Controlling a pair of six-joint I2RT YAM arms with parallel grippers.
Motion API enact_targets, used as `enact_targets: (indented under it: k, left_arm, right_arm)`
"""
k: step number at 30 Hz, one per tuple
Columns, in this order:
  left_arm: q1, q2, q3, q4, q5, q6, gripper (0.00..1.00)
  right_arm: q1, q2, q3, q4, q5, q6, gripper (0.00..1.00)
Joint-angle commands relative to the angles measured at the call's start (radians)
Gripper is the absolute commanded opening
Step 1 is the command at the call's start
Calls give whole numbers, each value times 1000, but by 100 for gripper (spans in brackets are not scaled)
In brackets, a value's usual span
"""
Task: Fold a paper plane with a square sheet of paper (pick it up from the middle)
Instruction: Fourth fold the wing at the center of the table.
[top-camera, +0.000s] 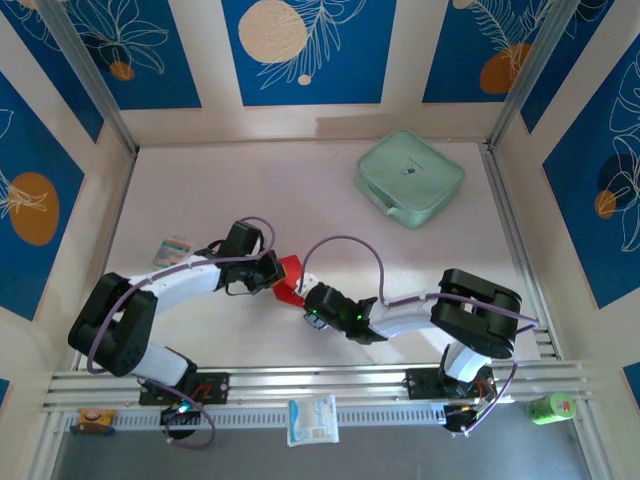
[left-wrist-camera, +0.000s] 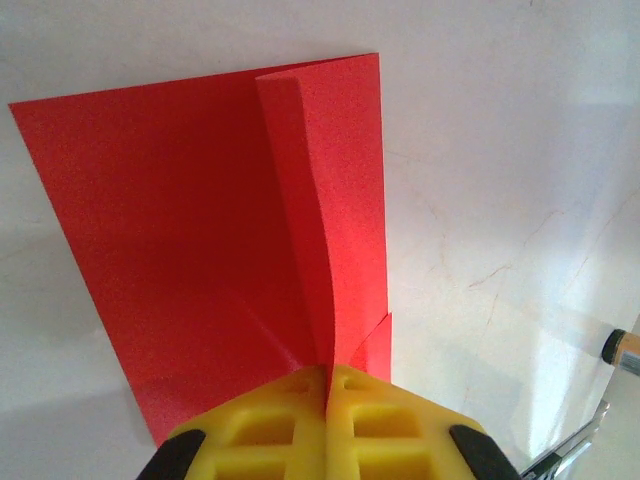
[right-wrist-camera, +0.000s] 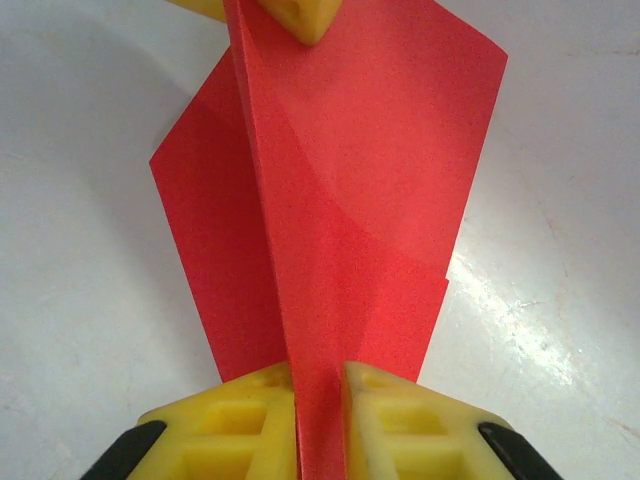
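Observation:
The square sheet of paper (top-camera: 290, 277) is bright red and partly folded, held up off the white table between both arms. In the left wrist view the square sheet of paper (left-wrist-camera: 200, 230) shows a raised centre ridge running into my left gripper (left-wrist-camera: 327, 378), whose yellow jaws are pressed together on that ridge. From the other end, my right gripper (right-wrist-camera: 320, 375) has the ridge of the sheet (right-wrist-camera: 360, 200) filling the narrow space between its jaws. A yellow fingertip (right-wrist-camera: 300, 20) of the left gripper pinches the far end. From above, the left gripper (top-camera: 275, 272) and right gripper (top-camera: 306, 298) sit close together.
A mint-green zip case (top-camera: 410, 178) lies at the back right. A small printed packet (top-camera: 172, 250) sits just behind the left arm's forearm. A white packet (top-camera: 313, 418) and a green object (top-camera: 549, 408) rest near the front rail. Walls enclose the table.

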Motion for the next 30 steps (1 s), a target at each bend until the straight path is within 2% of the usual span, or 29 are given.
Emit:
enact_targets:
  k: [1,17,19,30]
  left_arm:
    - [9,5,10,-12,14,20,1]
    - [9,8,12,-13,15,20,1]
    - [9,6,11,-13,17,18,1]
    - [9,3,12,-14,18,19,1]
  right_arm:
    - [-5,-23,5,-6,-11,18,18]
    - [-11,-49,0,17,-19,32,25]
    - [-17,-48,2,10,-53,39,26]
    - [-15,-37,4,-7,-34,43,20]
